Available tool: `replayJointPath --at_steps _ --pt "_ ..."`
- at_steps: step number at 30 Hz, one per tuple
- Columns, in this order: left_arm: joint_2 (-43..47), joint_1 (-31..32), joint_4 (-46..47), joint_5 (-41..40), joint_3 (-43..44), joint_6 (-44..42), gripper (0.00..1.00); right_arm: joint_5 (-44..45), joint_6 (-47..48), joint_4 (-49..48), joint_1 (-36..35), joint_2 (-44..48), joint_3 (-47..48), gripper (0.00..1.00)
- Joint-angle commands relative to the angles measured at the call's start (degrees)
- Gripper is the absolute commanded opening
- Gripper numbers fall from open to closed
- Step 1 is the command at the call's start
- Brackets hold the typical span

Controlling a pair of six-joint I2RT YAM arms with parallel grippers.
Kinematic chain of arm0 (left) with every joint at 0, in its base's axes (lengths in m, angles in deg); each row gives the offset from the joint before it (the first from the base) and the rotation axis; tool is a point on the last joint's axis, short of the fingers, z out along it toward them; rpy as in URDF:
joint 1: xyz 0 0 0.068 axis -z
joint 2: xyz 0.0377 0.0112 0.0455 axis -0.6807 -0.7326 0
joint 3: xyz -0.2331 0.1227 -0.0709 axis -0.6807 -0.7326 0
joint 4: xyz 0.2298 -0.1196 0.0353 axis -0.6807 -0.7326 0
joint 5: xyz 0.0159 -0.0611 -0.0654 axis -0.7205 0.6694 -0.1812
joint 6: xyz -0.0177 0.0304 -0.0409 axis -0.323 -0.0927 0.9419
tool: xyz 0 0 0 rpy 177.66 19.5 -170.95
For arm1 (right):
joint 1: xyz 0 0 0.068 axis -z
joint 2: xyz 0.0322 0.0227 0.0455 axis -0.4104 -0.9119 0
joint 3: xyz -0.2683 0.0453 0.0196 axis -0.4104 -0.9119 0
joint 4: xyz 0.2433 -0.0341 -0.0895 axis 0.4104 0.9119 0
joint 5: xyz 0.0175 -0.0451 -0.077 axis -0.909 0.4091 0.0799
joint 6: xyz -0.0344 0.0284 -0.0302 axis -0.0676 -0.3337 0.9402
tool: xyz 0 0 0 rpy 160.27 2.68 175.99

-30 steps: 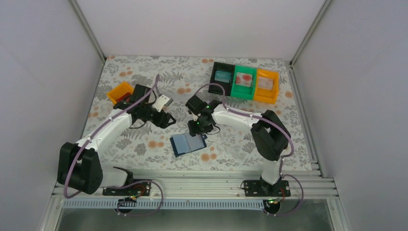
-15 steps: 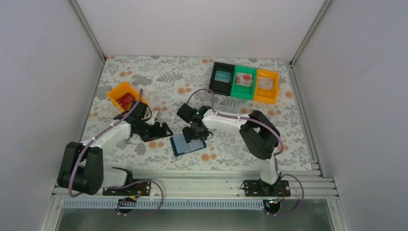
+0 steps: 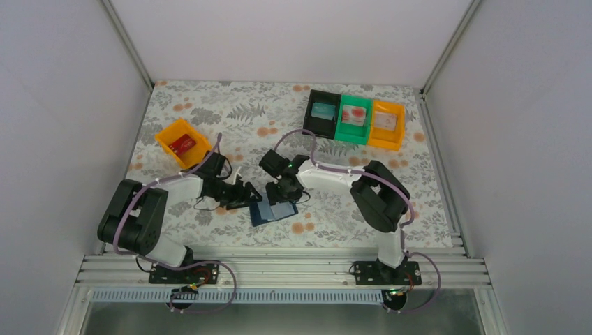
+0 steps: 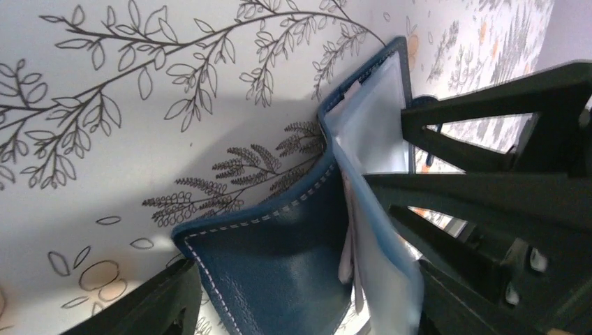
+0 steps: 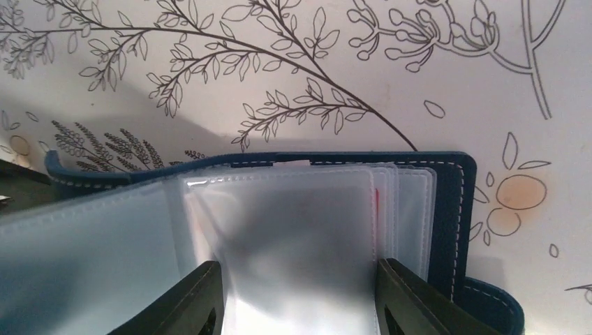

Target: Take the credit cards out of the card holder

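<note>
Floral tabletop (image 3: 209,105), open card holder (image 3: 271,214) straddled by both wide-parted pairs of jaws

Floral-patterned desk (image 3: 230,118) carrying an open navy-blue folding card holder (image 3: 264,215), a lone orange plastic bin (image 3: 167,149), and a black-green-orange bin row (image 3: 351,137).

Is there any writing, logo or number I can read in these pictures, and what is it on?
No readable text anywhere.
Red card, teal card, red-and-white card: any print is too small and blurred to read.
Card holder: the navy cover and clear sleeves show no lettering.
</note>
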Motion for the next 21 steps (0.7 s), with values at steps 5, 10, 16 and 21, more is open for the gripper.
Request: replayJointPath --at_steps 5,10,16,21 --pt "-3.01 1.22 5.39 0.67 1.44 2.73 0.55 -9.30 -2.65 -6.21 0.99 0.56 -2.04 0.51" --pt "-3.05 1.29 5.01 -0.43 1.91 2.63 0.33 -13.96 -2.12 -8.01 2.25 2.82 -2.00 0.47" --pt "-3.87 1.29 5.19 -0.48 2.67 2.38 0.06 -17.33 -2.04 -9.20 2.97 4.61 -2.31 0.43" --pt "-3.54 1.26 4.77 -0.94 2.83 2.30 0.02 -20.04 -1.15 -10.66 3.15 6.34 -2.20 0.42"
